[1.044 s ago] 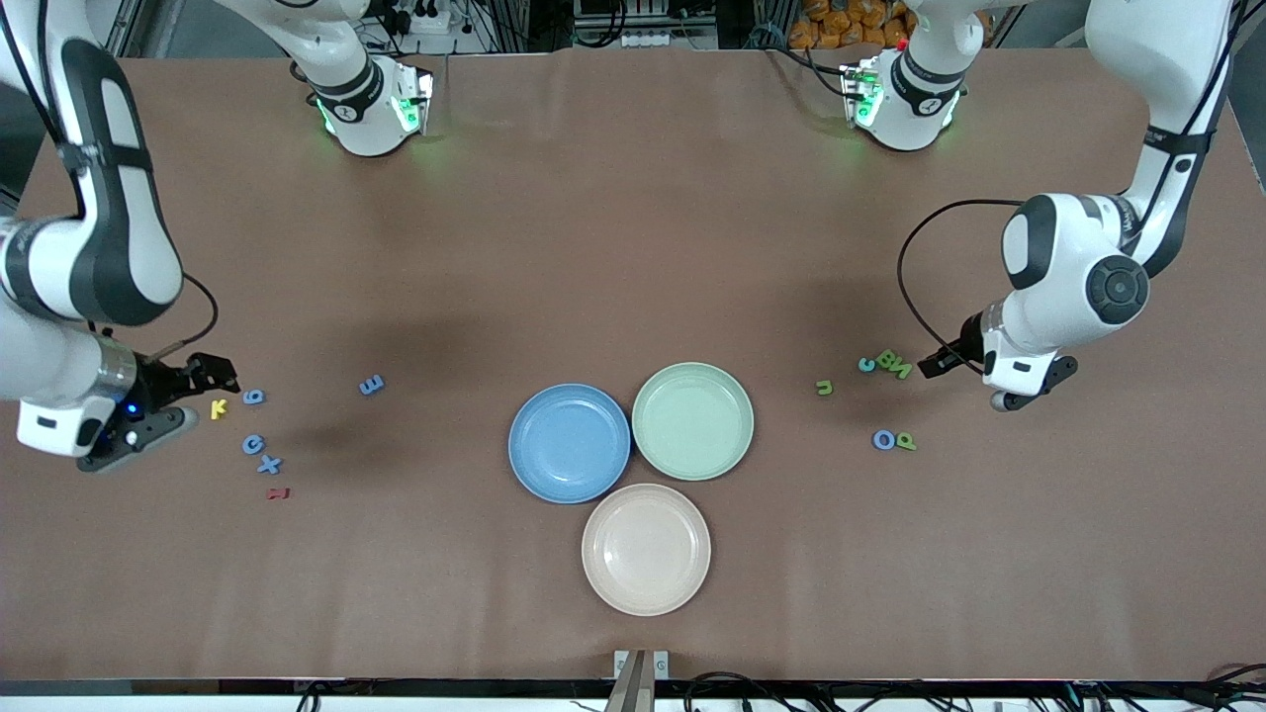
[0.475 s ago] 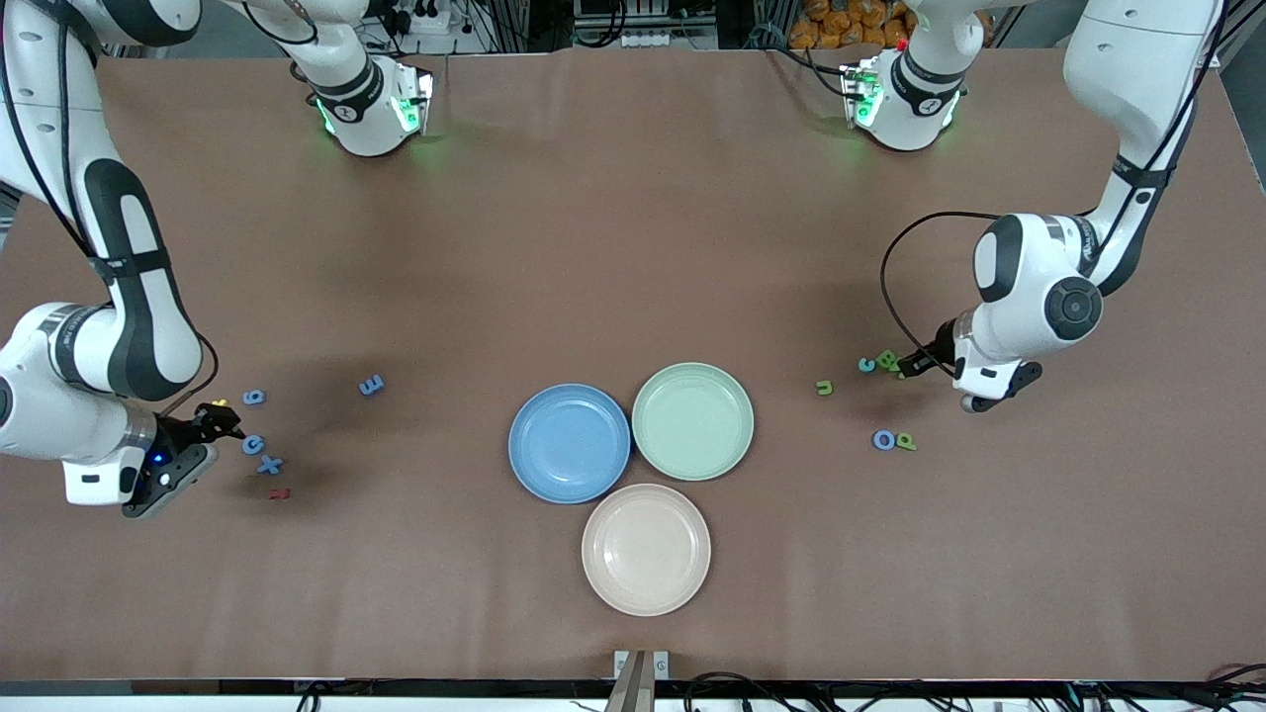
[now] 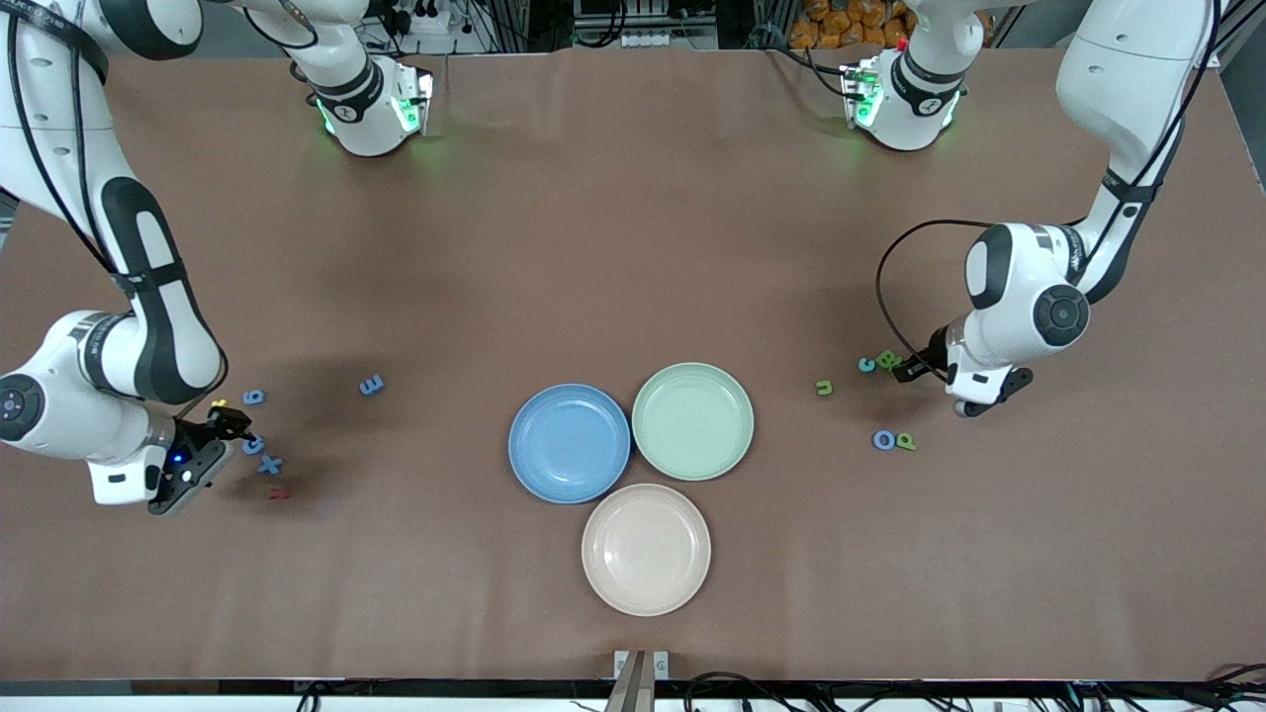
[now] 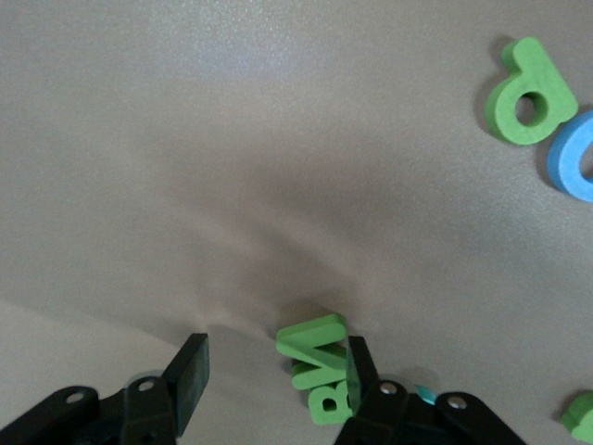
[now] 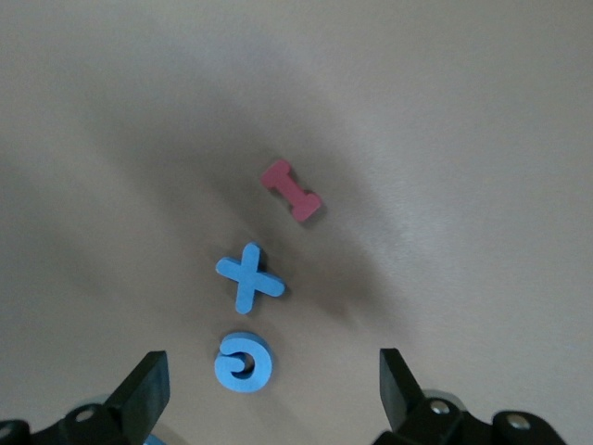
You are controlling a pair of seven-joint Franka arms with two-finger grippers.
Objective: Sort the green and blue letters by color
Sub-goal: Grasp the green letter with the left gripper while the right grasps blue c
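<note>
the counter (image 3: 633, 247) carries a blue plate (image 3: 569, 443) and green plate (image 3: 692, 421) mid-way. the left end effector (image 4: 273, 375), released, straddles the green n (image 4: 313, 340), which lies nearer one finger. the right end effector (image 5: 269, 385), spread wide, is low over the blue g (image 5: 243, 362), between its fingers.

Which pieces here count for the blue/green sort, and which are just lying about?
For the job:
blue G
blue X
blue E
blue O
green P
green N
blue plate
green plate

Lying about:
red letter
beige plate
</note>
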